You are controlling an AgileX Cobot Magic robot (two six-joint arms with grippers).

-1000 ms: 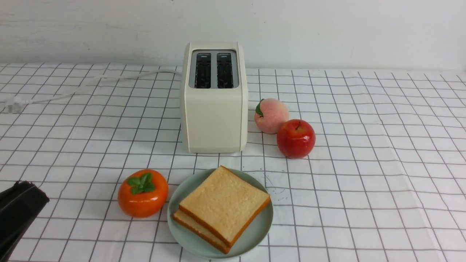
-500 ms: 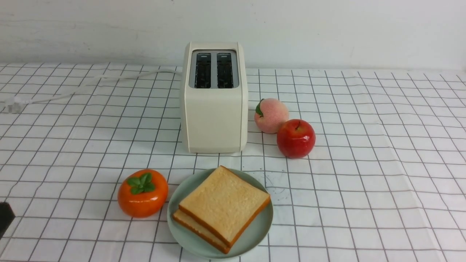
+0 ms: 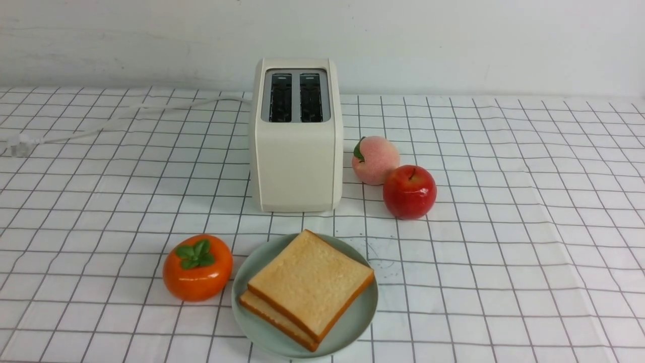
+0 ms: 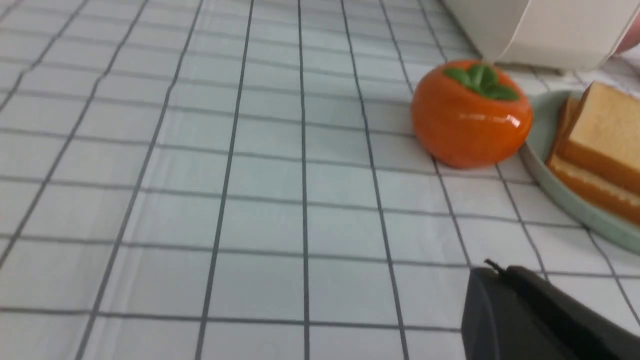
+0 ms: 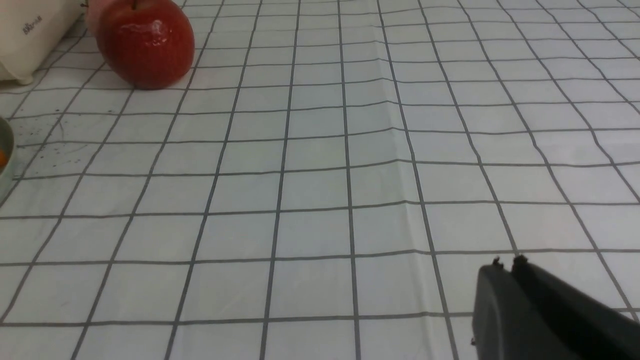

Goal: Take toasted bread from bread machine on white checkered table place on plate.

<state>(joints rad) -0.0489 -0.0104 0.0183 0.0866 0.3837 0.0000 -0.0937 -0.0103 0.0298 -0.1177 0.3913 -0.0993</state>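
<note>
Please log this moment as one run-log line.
toasted bread: both slices stacked on plate | bread machine: slots empty | left gripper: shut, empty | right gripper: opening, empty

In the front view we see neither arm, and the lower slice of toasted bread [image 3: 267, 313] is mostly covered by the upper slice [image 3: 310, 281], so only its edge shows. In the left wrist view the frame cuts off the bread machine [image 4: 545, 30], the plate [image 4: 565, 200] and the left gripper [image 4: 492, 272], whose tips are blurred. In the right wrist view only a corner of the bread machine [image 5: 30, 35] and a sliver of plate [image 5: 4, 155] appear, and the peach [image 5: 92, 12] hides behind the red apple [image 5: 145, 42].
</note>
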